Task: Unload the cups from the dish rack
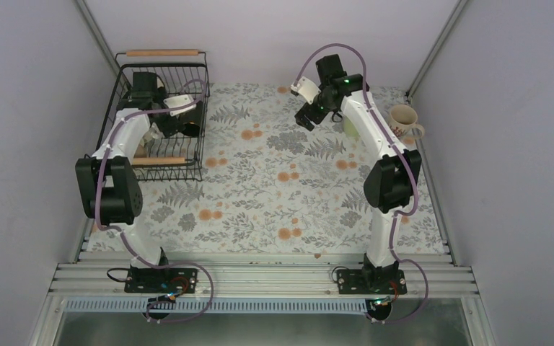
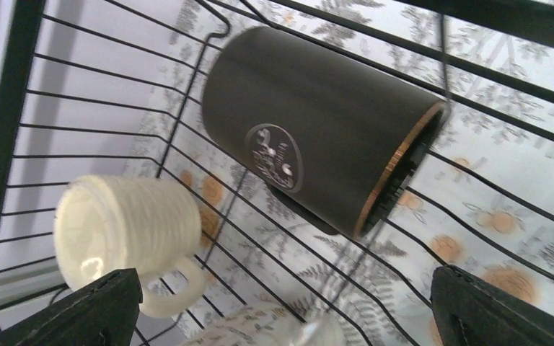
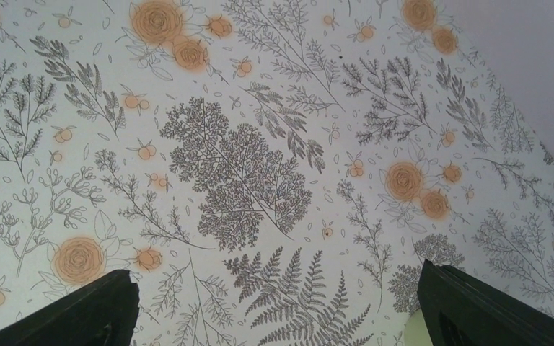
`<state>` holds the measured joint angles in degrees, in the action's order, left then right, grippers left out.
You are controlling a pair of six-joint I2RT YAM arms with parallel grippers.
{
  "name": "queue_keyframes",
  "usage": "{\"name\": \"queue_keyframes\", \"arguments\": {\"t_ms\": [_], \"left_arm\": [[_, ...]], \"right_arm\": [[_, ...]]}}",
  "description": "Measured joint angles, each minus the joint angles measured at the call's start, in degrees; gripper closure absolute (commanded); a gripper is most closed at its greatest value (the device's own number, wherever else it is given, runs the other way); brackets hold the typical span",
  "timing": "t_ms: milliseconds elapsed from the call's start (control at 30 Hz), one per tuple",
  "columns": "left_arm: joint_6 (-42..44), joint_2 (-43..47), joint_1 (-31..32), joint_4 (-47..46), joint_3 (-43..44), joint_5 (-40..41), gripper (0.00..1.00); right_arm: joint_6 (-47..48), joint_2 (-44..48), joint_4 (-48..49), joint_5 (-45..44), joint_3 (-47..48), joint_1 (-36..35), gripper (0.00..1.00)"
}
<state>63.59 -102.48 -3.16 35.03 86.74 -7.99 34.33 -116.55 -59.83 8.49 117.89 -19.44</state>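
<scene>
The dish rack stands at the back left, a black wire basket with wooden handles. My left gripper is inside it, open and empty. In the left wrist view its fingers sit wide apart. A black mug with a white emblem lies on its side ahead of them. A cream ribbed mug lies by the left finger. A patterned mug shows at the bottom edge. My right gripper is open and empty above the floral cloth. A cream mug stands at the far right.
A pale green mug stands half hidden behind the right arm; a sliver of it shows by the right finger. Grey walls close in the table on the left, back and right. The rack's wires surround the left gripper.
</scene>
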Motion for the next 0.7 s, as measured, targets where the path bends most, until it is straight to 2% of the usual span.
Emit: {"name": "queue_keyframes", "arguments": {"t_ms": [267,433,700], "left_arm": [[-1.0,-6.3,0.9,-4.7,3.7,0.5,0.00],[-0.9,-9.6,1.9,-2.8,5.7,0.4,0.00],[-0.2,-10.1,2.9,-1.9,5.9,0.3,0.01]], "right_arm": [[-0.3,-0.1,-0.1,0.3,0.3,0.0,0.00],[-0.3,-0.6,-0.1,0.3,0.3,0.0,0.00],[-0.4,-1.9,-0.1,0.3,0.3,0.0,0.00]]}}
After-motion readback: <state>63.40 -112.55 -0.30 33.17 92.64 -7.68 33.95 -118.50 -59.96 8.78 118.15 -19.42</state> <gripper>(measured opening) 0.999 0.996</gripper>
